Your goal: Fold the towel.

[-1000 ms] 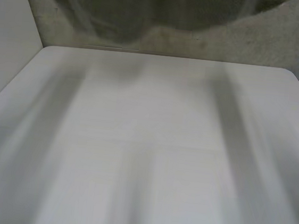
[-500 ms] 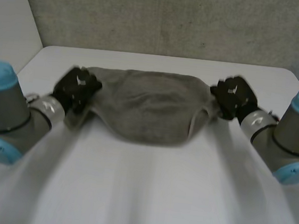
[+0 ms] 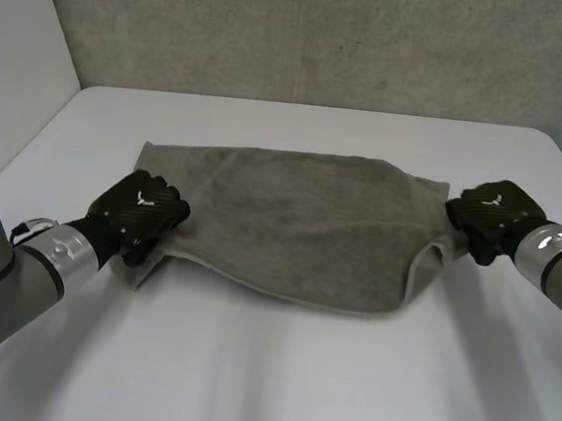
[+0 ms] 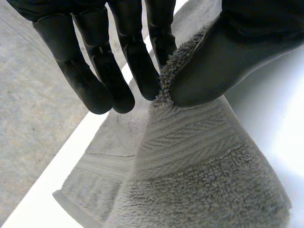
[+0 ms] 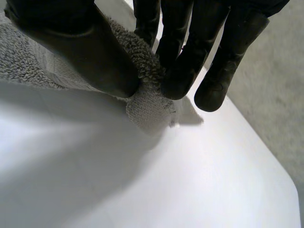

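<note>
Both hands pulled wider apart and nearer since half a second back, stretching the grey towel (image 3: 300, 223) flatter across the middle of the white table (image 3: 273, 381). Left hand (image 3: 140, 214) sits at the towel's 8 o'clock corner, thumb and fingers (image 4: 130, 57) clamped on the edge. Right hand (image 3: 491, 218) pinches the 3 o'clock corner the same way, and the hem near 5 o'clock looks curled under, hard to confirm.

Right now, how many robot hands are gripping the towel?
2. The left hand pinches the towel at its left end; the right hand pinches it at its right end.
</note>
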